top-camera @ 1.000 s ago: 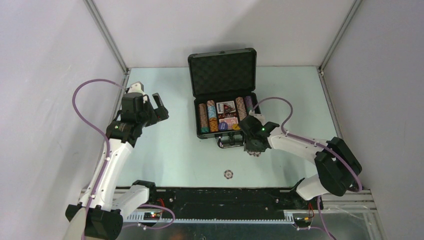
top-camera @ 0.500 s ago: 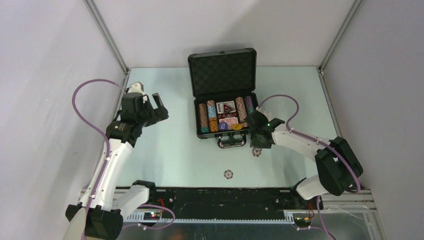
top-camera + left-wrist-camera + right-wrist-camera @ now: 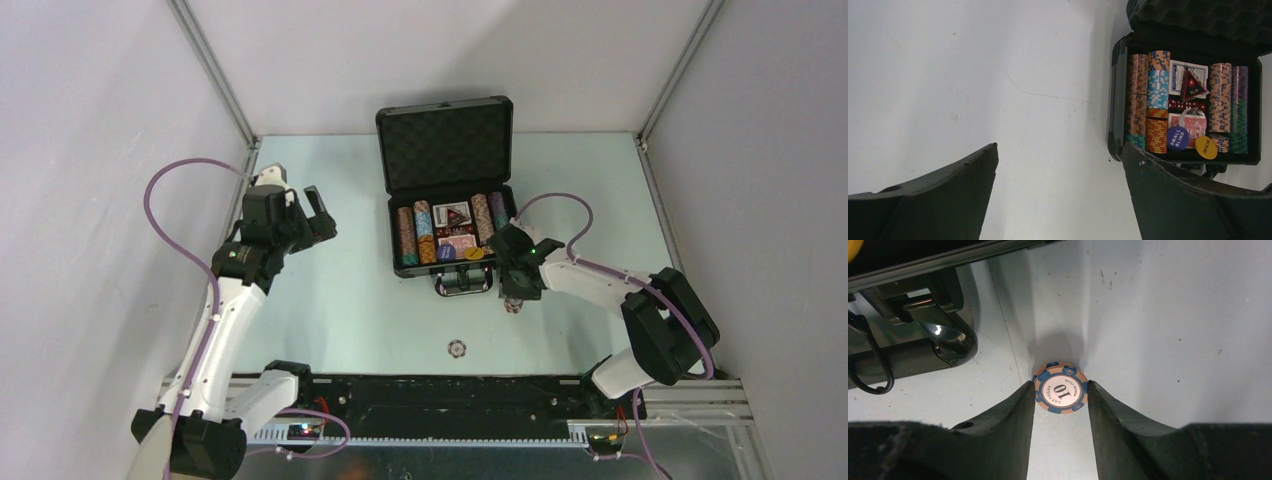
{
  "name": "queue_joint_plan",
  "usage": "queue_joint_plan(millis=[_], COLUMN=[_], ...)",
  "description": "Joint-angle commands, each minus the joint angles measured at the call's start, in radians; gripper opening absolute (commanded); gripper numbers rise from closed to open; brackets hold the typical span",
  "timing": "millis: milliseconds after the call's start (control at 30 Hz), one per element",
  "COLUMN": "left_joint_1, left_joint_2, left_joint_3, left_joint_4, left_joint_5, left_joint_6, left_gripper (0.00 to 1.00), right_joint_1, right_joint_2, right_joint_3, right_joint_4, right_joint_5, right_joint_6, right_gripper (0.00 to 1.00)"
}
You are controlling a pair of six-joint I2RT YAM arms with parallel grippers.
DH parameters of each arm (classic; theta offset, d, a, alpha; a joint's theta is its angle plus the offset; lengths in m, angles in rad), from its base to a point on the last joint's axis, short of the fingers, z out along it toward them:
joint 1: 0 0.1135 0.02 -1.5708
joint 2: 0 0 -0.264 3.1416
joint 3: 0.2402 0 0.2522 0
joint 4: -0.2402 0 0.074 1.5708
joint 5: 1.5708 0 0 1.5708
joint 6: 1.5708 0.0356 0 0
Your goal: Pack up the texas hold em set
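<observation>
The black briefcase (image 3: 394, 243) lies open at the table's middle back, its foam lid (image 3: 445, 145) upright. Rows of striped poker chips (image 3: 1158, 100), card decks (image 3: 1188, 80) and blue (image 3: 1177, 138) and yellow (image 3: 1206, 147) discs fill it. My right gripper (image 3: 1060, 390) points down just right of the case handle (image 3: 462, 285), its fingers (image 3: 1020, 410) shut on the edges of an orange-and-blue "10" chip (image 3: 1060, 388) that casts a shadow on the table. My left gripper (image 3: 315, 215) hangs wide open left of the case, holding nothing.
One loose poker chip (image 3: 457, 349) lies on the table near the front edge, in front of the case. The case's latch and handle (image 3: 943, 335) sit close to the left of my right fingers. Enclosure walls stand on three sides.
My right wrist has shifted slightly right and toward the case's front right corner, the chip staying between its fingers. The left arm has not moved.
</observation>
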Motion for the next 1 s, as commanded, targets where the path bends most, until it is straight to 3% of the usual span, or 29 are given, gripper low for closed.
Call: queue_joint_plan(millis=[0, 467, 600, 733, 967], left_joint_1=[0.009, 0.011, 0.011, 0.011, 0.010], left_joint_2=[-0.005, -0.005, -0.007, -0.007, -0.005], left_joint_3=[0.000, -0.002, -0.002, -0.002, -0.002], left_joint_4=[0.021, 0.022, 0.021, 0.020, 0.020], left_joint_5=[0.016, 0.016, 0.016, 0.018, 0.018], left_joint_6=[0.013, 0.013, 0.013, 0.013, 0.013], left_gripper=[0.98, 0.98, 0.98, 0.98, 0.98], right_joint_1=[-0.007, 0.003, 0.029, 0.123, 0.385], right_joint_2=[0.005, -0.060, -0.135, -0.177, -0.106], right_joint_3=[0.000, -0.005, -0.005, -0.005, 0.031], right_joint_4=[0.020, -0.007, -0.041, -0.061, -0.069], right_joint_5=[0.004, 0.010, 0.011, 0.005, -0.016], right_joint_6=[-0.008, -0.004, 0.016, 0.061, 0.187], right_gripper=[0.48, 0.58, 0.68, 0.77, 0.82])
